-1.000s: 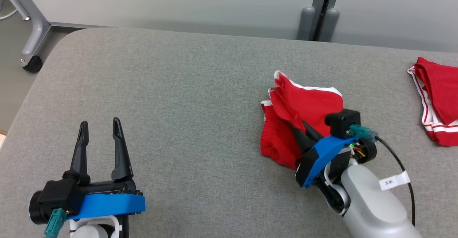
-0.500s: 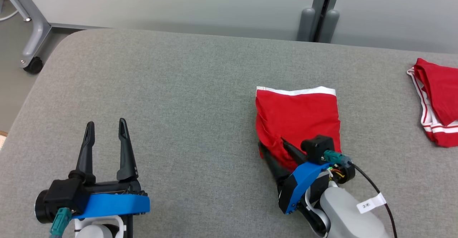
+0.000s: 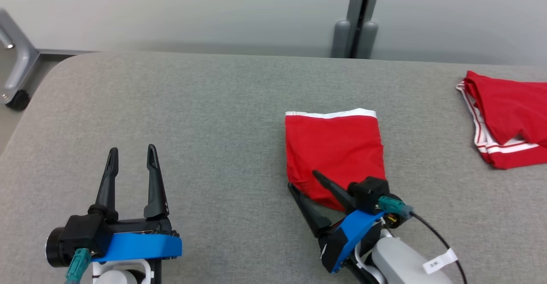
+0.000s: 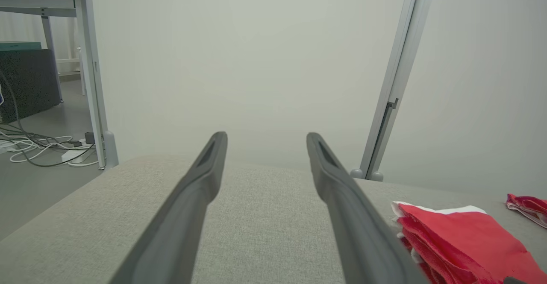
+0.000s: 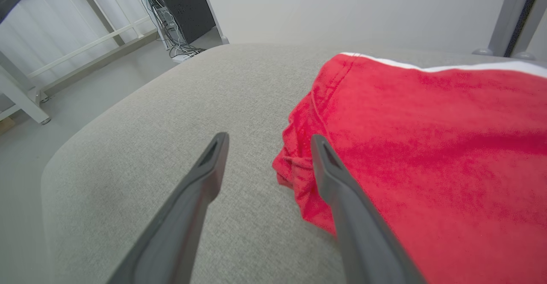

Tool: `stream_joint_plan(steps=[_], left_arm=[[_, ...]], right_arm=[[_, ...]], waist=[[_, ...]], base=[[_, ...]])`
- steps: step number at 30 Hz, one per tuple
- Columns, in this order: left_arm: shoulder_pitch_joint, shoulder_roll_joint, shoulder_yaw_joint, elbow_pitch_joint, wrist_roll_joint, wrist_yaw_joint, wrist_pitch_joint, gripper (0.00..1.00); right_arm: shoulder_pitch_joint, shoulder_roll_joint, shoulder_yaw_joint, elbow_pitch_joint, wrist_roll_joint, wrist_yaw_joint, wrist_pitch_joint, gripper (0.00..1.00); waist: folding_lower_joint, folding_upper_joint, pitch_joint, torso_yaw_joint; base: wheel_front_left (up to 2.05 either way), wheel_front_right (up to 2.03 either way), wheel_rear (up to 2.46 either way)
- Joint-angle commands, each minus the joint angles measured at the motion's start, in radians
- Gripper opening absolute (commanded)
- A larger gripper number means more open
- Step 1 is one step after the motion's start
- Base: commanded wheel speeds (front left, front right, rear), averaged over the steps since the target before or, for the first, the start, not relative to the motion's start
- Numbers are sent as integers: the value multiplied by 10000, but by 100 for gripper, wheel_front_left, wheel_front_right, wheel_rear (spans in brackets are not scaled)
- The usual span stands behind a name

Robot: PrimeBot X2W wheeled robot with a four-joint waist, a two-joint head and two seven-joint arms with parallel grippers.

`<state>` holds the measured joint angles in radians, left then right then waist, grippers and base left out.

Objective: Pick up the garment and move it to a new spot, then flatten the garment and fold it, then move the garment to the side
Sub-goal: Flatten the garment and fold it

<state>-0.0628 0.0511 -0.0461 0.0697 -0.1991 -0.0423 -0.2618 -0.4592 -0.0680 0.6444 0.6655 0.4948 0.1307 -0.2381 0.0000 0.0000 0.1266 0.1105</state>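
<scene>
The garment (image 3: 335, 151) is a red piece with a white band along its far edge, lying folded flat on the grey padded table (image 3: 213, 104). My right gripper (image 3: 304, 180) is open at its near left corner, one finger over the red cloth, the other over bare table, holding nothing. In the right wrist view the garment (image 5: 427, 147) spreads to the right of that gripper (image 5: 267, 141). My left gripper (image 3: 131, 155) rests open and empty at the lower left, well away from the cloth. The left wrist view has the garment (image 4: 461, 237) at its lower right, beyond the open left gripper (image 4: 265, 139).
A second red garment with white stripes (image 3: 504, 121) lies at the table's right edge. A grey post (image 3: 357, 17) rises behind the table against a pale wall. A wheeled frame leg (image 3: 17, 74) stands off the far left corner. Cables (image 4: 38, 147) lie on the floor.
My right gripper has opened and let go of the garment, which went from bunched and lifted to lying flat. That gripper drew back toward me. The camera shifted, moving everything left.
</scene>
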Motion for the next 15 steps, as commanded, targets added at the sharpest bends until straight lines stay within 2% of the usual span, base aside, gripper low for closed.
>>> stream_joint_plan(steps=[1, 6, 15], left_arm=[[95, -9, 15, 52, 95, -54, -42, 100], [153, -9, 134, 90, 202, -103, -42, 100], [325, 18, 355, 263, 402, -168, -42, 100]], right_arm=[[178, -178, -64, -222, 68, 3, -115, 100], [489, -602, -799, -1034, -109, 3, -241, 100], [1609, -1124, -3034, -2611, -924, 2, -270, 100]], waist=[[0, 0, -102, -176], [0, 0, -240, -587], [0, 0, -538, -1352]], base=[[0, 0, 0], [0, 0, 0], [0, 0, 0]])
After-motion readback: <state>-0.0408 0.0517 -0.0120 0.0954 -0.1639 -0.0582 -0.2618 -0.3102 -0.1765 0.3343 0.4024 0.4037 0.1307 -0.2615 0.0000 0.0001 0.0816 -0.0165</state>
